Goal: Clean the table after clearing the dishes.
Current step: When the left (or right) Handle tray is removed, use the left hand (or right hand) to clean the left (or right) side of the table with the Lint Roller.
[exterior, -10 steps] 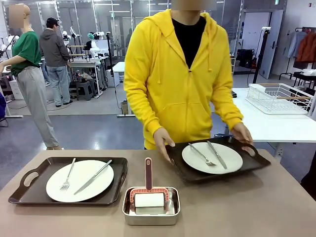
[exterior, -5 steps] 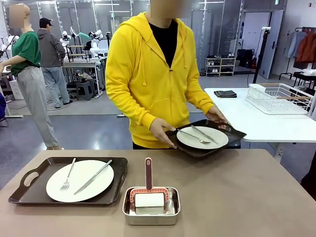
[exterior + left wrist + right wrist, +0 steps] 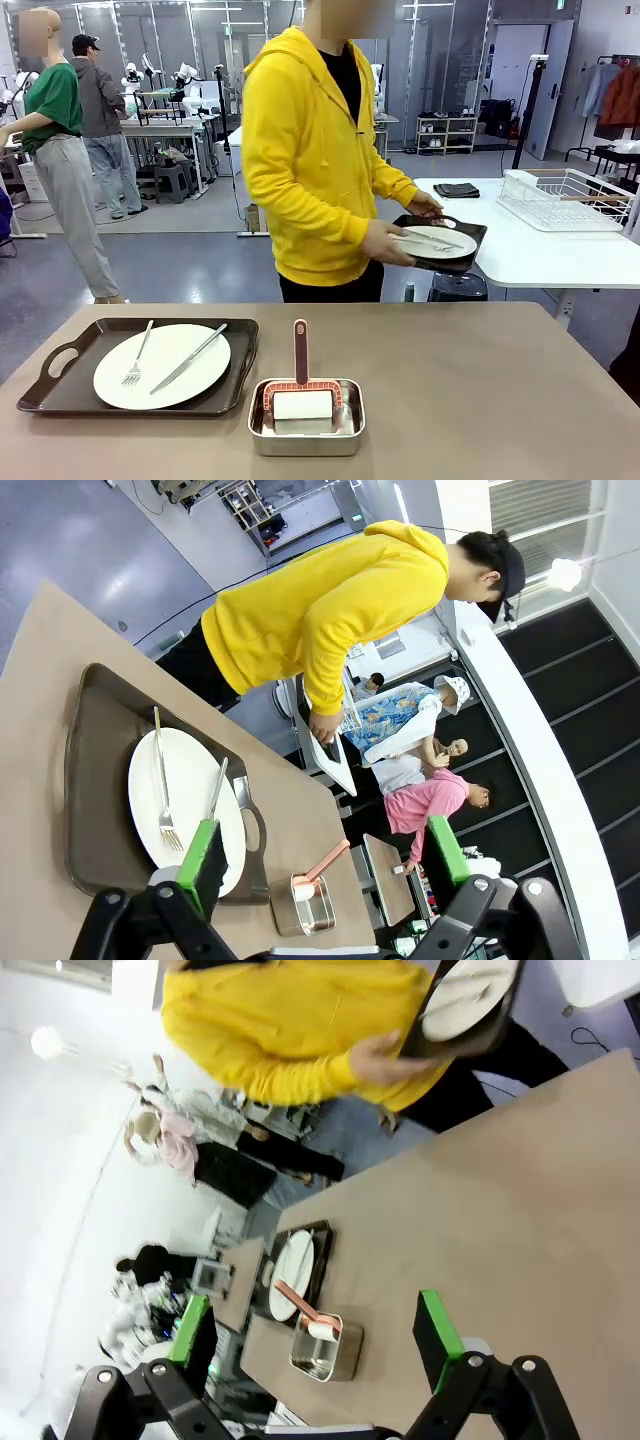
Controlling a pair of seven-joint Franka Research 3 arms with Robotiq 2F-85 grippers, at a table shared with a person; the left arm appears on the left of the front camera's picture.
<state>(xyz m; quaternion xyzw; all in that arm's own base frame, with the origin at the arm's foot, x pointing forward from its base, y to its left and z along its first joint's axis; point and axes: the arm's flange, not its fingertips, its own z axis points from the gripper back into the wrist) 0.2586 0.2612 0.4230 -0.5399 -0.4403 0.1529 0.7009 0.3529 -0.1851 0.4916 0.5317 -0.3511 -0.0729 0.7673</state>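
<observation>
On the beige table, at the left, a dark brown tray carries a white plate with a fork and a knife. A person in a yellow hoodie stands past the far edge, turned right, and holds a second tray with its plate over the white side table. My left gripper is open high above the left tray and its plate. My right gripper is open in the air above the table, with the carried tray far off.
A small steel pan holding a red-handled scrubber sits at the table's front middle, also seen as the pan and the pan. A white wire rack stands on the side table. People stand far back left.
The person lifted the right-hand tray with its plate off the table, turned right and carried it over to the white side table. The left tray, the pan and my left gripper stayed put; my right gripper moved a little sideways.
</observation>
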